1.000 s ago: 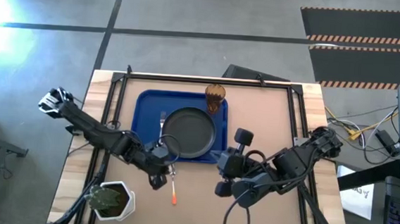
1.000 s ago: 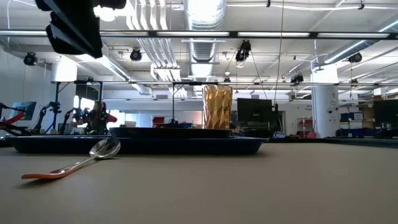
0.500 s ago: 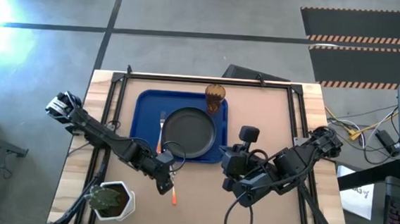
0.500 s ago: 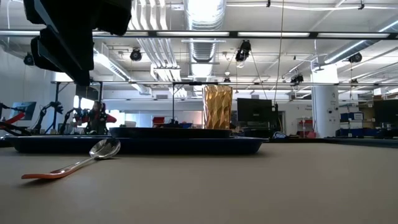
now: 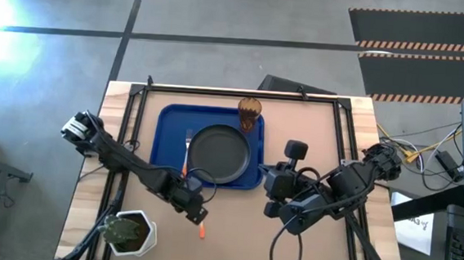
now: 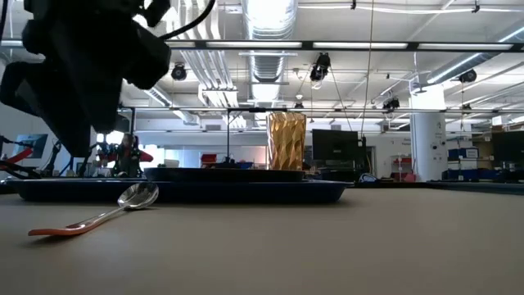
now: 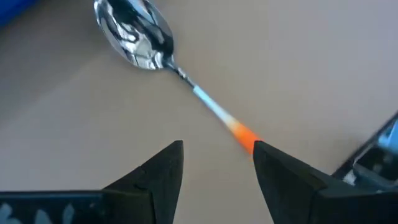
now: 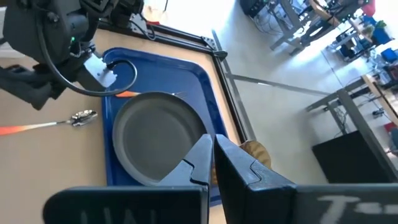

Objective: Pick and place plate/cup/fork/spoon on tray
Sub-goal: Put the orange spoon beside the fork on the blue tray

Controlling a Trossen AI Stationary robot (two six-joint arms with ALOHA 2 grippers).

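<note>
The blue tray (image 5: 169,126) lies at the table's far middle. On it are the dark plate (image 5: 220,154), the amber cup (image 5: 250,112) at its far right corner, and the fork (image 5: 188,140) left of the plate. The spoon (image 7: 186,81) lies on the bare table just in front of the tray, its orange handle end (image 5: 201,229) toward the near edge. My left gripper (image 7: 217,155) hangs open above the spoon's handle, the handle's end at one finger's tip rather than between the fingers, clear of it in the low view (image 6: 82,82). My right gripper (image 8: 211,158) is shut and empty, right of the tray (image 5: 270,197).
A white pot with a green plant (image 5: 131,231) stands at the near left corner, close to my left arm. A black frame (image 5: 243,92) runs along the table's far edge and sides. Bare tabletop (image 5: 240,245) lies in front of the tray.
My left gripper has gone toward the table's near edge and down, from beside the tray's front rim to over the spoon's handle. My right gripper has drawn back toward the table's right edge. The spoon has stayed where it was.
</note>
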